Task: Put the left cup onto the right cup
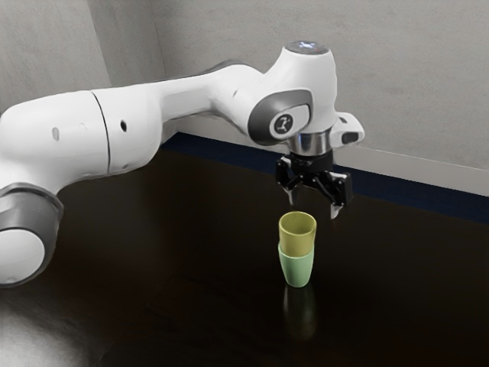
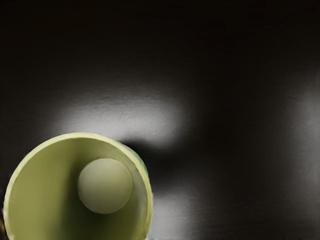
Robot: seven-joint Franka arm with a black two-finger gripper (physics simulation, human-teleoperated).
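While the white robot arm is stretched in from the exterior view's left, the black fingers are held pointing down right above the cups. The fingers are spread wide open, nothing is pinched between them, and a clear gap can be seen between their tips and the rim below.

The olive-yellow plastic cup is seated upright in the mouth of the pale green plastic cup, so a two-cup stack is formed. Only the lower part of the green one is left showing under the yellow one. Both are lined up pretty straight, with no lean that can be spotted.

The stack is stood on the dark glossy tabletop, well in from the far edge, where a dark blue strip is run along below the grey wall. A faint reflection of the cups is thrown on the surface just in front of them.

In the wrist view the olive-yellow cup is looked straight down into. Its round bottom and thin rim are plainly seen, with the shiny tabletop spread around it.
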